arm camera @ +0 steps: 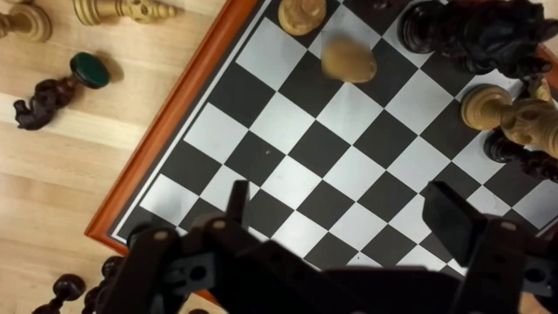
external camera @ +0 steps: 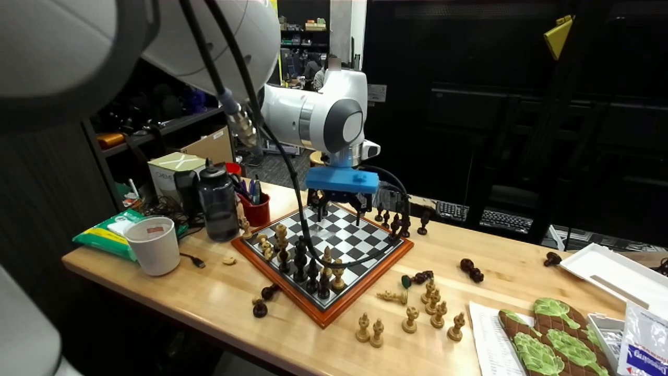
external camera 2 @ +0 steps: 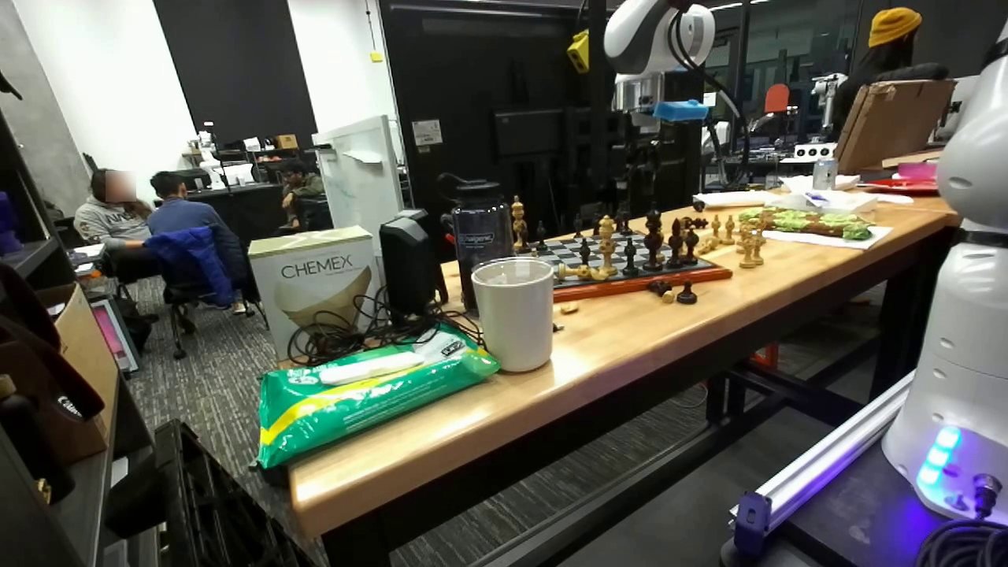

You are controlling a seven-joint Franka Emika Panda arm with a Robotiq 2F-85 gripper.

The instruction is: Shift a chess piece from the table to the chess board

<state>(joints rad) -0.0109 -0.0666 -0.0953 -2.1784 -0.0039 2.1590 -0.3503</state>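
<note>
Black panels (external camera: 496, 130) are taking up a big chunk of the background, and in an exterior view someone in a grey sweatshirt (external camera 2: 118, 216) is sitting off at the edge of the room. So the long wooden table (external camera: 219, 287) is showing up in both exterior views, and the chess board (arm camera: 335, 141), the reddish-framed checkered one, is sitting on it. The gripper (arm camera: 339, 189) is hovering above the board, and its fingers (arm camera: 451, 222) are standing wide apart, with just checks showing between them in the wrist view. As for the chess piece, I can't tell which one the task is meaning, since pieces are sitting all over. On the table, a dark piece (arm camera: 48, 99) with a green underside is lying on its side near the board, a pale tipped-over piece (external camera: 392, 296) is lying close by, and some pale upright pieces (external camera: 409, 319) are standing around there too. On the board, a mixed bunch of pieces (external camera: 300, 261) is crowding one edge, and a light piece (external camera: 264, 247) is lying down next to them. Down one end of the table, a white cup (external camera 2: 513, 315), a dark water bottle (external camera 2: 479, 224) and a green packet (external camera 2: 370, 413) are hanging out near a Chemex box (external camera 2: 315, 272). Toward the other end, a leaf-print cloth (external camera: 548, 344) is partly covering some paper (external camera: 490, 339).
</note>
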